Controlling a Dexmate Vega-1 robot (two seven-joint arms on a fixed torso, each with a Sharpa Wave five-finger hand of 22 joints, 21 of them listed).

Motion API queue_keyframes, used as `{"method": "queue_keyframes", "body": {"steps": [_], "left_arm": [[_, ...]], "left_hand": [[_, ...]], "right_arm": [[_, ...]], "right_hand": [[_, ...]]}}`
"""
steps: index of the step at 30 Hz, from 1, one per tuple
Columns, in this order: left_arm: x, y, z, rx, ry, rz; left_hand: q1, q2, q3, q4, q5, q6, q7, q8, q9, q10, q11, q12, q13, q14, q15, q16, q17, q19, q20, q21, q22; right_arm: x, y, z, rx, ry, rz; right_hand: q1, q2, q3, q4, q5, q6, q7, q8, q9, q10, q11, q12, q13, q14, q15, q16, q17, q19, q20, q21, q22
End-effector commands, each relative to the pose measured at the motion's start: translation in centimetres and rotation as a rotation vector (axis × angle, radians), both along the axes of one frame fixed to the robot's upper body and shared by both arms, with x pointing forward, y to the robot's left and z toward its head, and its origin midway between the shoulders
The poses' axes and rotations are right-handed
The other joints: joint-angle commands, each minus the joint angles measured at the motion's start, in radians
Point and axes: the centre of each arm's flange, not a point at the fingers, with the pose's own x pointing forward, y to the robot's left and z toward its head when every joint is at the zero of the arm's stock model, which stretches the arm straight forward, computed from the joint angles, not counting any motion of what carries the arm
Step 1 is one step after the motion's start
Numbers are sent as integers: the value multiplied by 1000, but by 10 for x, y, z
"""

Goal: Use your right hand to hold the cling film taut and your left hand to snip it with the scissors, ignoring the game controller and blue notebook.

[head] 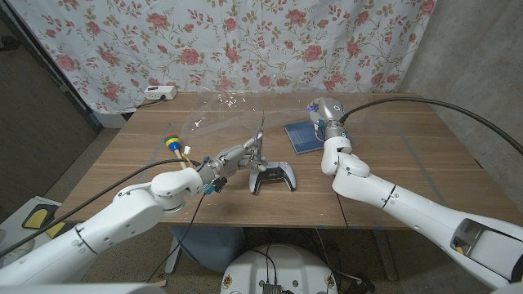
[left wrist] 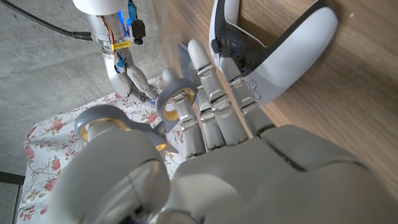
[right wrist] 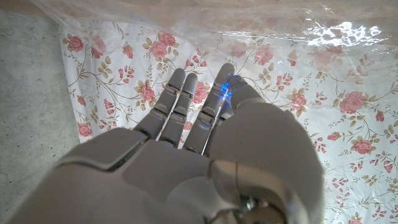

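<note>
The cling film (head: 237, 122) is stretching as a clear, glinting sheet above the middle of the wooden table (head: 409, 163), running from beside a wooden-handled toy with a blue and yellow head (head: 174, 144) on my left side across toward my right hand (head: 327, 112), which is raised over the far right part of the table. In my right wrist view the film (right wrist: 261, 25) is shining just past my fingertips (right wrist: 225, 73); my fingers are lying close together and reaching up toward it, but I cannot tell whether they are actually pinching the sheet. My left hand (head: 225, 163) is gripping the scissors (head: 255, 145), with the blades pointing up and away toward the film's lower edge. In my left wrist view my fingers (left wrist: 211, 93) are threading through the grey handle loops of the scissors (left wrist: 177, 99), closed around them. Just beside that hand, on its right, the white game controller (head: 273, 176) is lying on the wood, its black centre facing up; in the left wrist view the controller (left wrist: 292, 50) is sitting right next to my knuckles. The blue notebook (head: 301, 137) is lying flat further back, below my right hand. Behind the table a floral curtain (head: 245, 41) is hanging, and a white power strip (head: 160, 93) is sitting at the far left corner.
</note>
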Motion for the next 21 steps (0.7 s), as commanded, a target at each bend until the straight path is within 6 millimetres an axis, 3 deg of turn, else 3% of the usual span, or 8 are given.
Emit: {"method": "queue_keyframes", "body": {"steps": [1,21], "left_arm": [[-1,2,0,3,-5,0],[-2,4,-1,-15,-8,8]], "left_hand": [[17,19,-2,0,-3,4,5,-1,5,69,-63,-6,2,5,-1,5,1,-1,-5,6,1],[25,28,-3,0,-11,9,4,-3,9,74,-60,-8,4,11,-2,7,-1,1,-6,8,1]], "right_arm": [[-4,-1,-3,-9,-10,1],[-13,-3,-8,-11,-42,11]], "right_hand": [[-3,-5,3,-3,6,5,-1,-4,4,3,-11,8,5,7,-183,-5,7,-3,-5,9,1],[-5,-3,1,-2,10,7,-10,-14,7,-7,-18,12,6,7,-183,-10,17,-9,-13,23,-2]]}}
